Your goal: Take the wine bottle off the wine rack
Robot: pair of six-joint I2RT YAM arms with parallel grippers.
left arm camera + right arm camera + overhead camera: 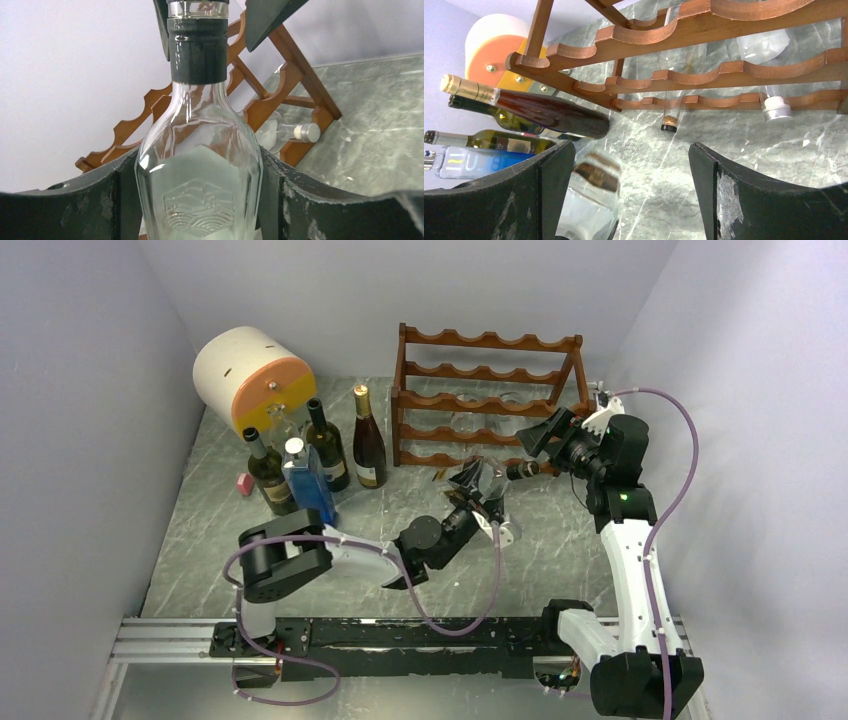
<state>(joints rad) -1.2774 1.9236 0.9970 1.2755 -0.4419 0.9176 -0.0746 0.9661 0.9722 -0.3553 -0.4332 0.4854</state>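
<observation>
The dark reddish-brown wine rack stands at the back of the table and also shows in the left wrist view and the right wrist view. My left gripper is shut on a clear glass bottle with a dark cap, held tilted just in front of the rack's bottom tier. Its fingers press both sides of the bottle's body. My right gripper is open at the rack's right front. The blurred glass body of the bottle shows between its jaws, by the left finger.
Two clear bottles lie in the rack's lower tiers, one silver-capped and one dark-capped. Several standing bottles and a blue bottle are grouped at the left. A white and orange cylinder sits behind them. Walls close in on both sides.
</observation>
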